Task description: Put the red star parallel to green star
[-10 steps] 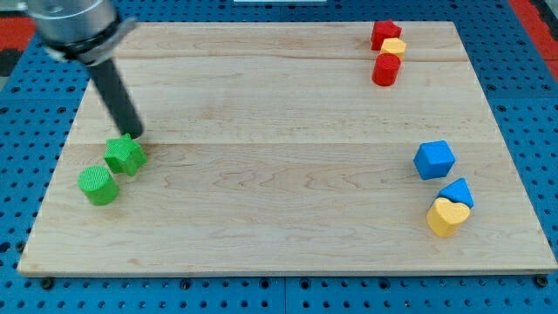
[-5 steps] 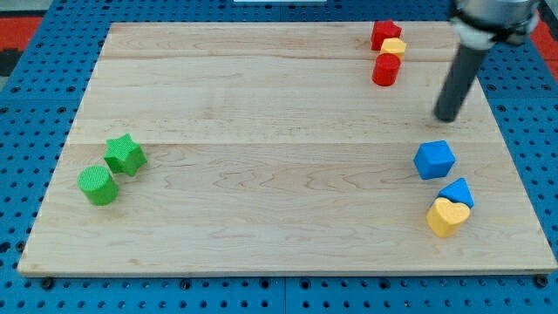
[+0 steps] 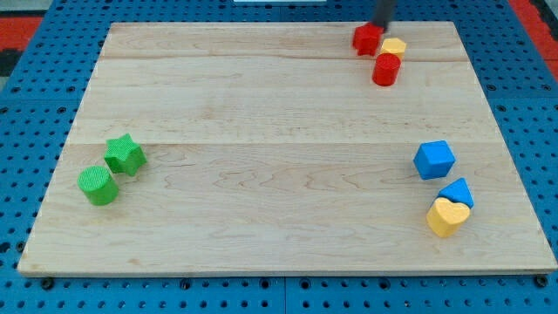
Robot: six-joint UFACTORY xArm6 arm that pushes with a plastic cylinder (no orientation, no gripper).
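The red star [image 3: 367, 38] lies at the view's top right of the wooden board [image 3: 261, 131], just left of a yellow block [image 3: 393, 46] and above a red cylinder [image 3: 386, 69]. The green star [image 3: 125, 154] lies at the view's left, touching a green cylinder [image 3: 97, 185] below-left of it. My tip [image 3: 380, 27] comes down from the view's top edge and stands at the red star's upper right corner, touching it or very close to it.
A blue cube [image 3: 434, 160] sits at the view's right. Below it a blue triangular block [image 3: 458, 192] touches a yellow heart [image 3: 447, 216]. Blue pegboard surrounds the board.
My tip went from beside the green star across to the board's right side, then up to the red star. The red star has shifted a little to the left, away from the yellow block.
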